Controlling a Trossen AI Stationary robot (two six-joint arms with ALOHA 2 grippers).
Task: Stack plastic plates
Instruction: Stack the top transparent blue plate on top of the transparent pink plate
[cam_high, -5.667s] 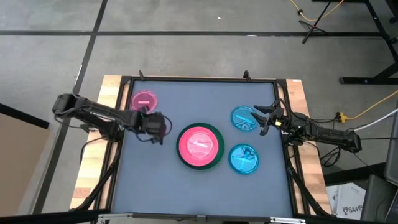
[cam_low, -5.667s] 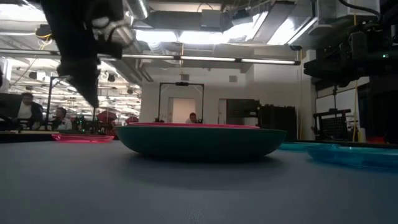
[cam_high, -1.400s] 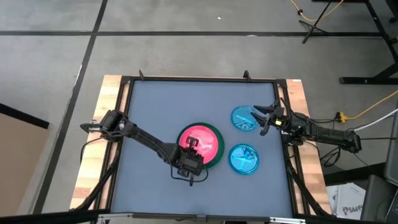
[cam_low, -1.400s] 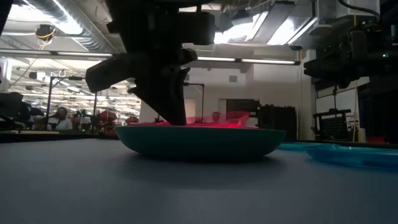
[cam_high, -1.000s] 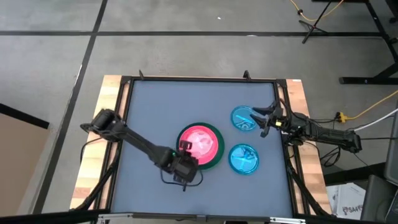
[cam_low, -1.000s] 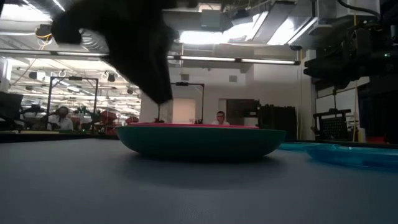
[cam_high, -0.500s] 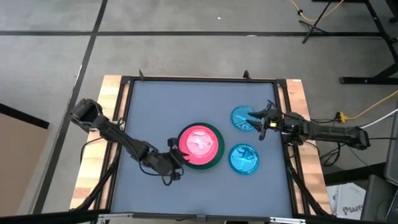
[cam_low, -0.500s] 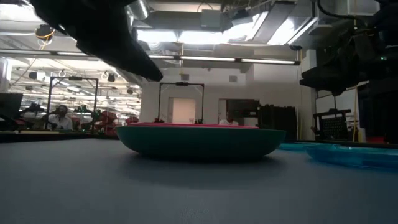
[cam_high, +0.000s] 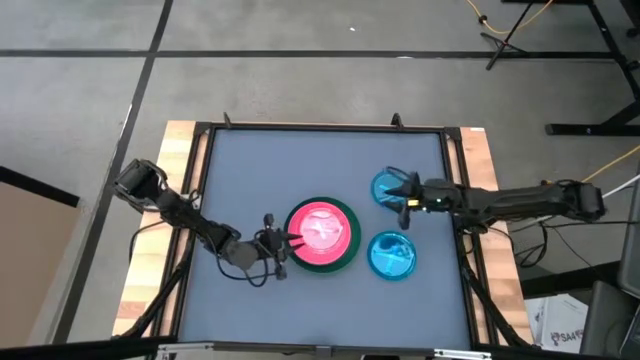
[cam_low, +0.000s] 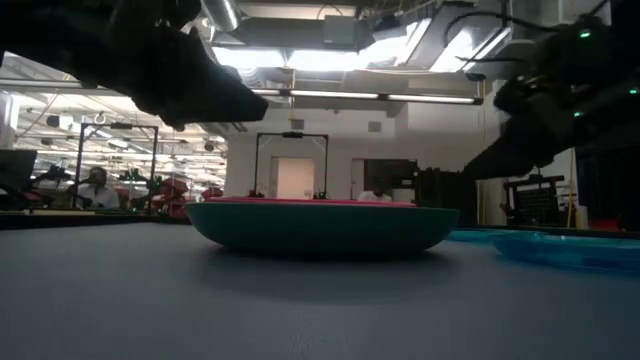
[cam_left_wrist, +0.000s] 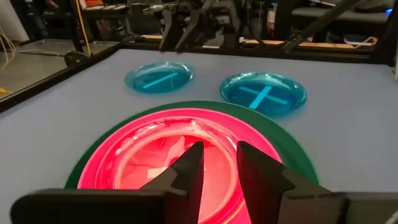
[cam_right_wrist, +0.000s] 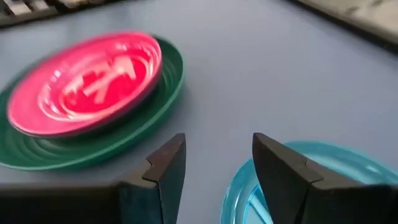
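A stack stands mid-table: the large dark green plate (cam_high: 345, 256) with pink plates (cam_high: 322, 228) nested in it, the translucent top one (cam_left_wrist: 171, 152) lying flat. Two small blue plates lie right of it, one far (cam_high: 386, 190), one near (cam_high: 392, 255). No grey plate shows. My left gripper (cam_high: 290, 240) is open, level, just left of the stack, with its fingers (cam_left_wrist: 189, 165) pointing at the stack's rim. My right gripper (cam_high: 403, 191) is open over the far blue plate's (cam_right_wrist: 311, 183) left rim, pointing at the stack (cam_right_wrist: 87, 81).
The grey table mat (cam_high: 250, 180) lies bare on its left and far parts. A black frame (cam_high: 320, 127) and wooden borders (cam_high: 170, 200) edge it. In the low view the green plate (cam_low: 322, 228) sits centre and a blue plate (cam_low: 560, 245) to the right. People sit far behind.
My left gripper has drawn back from the stack's near-left rim toward the table's left and now sits level beside the stack. My right arm has reached toward the table's left, bringing its gripper over the far blue plate. The plates have kept still.
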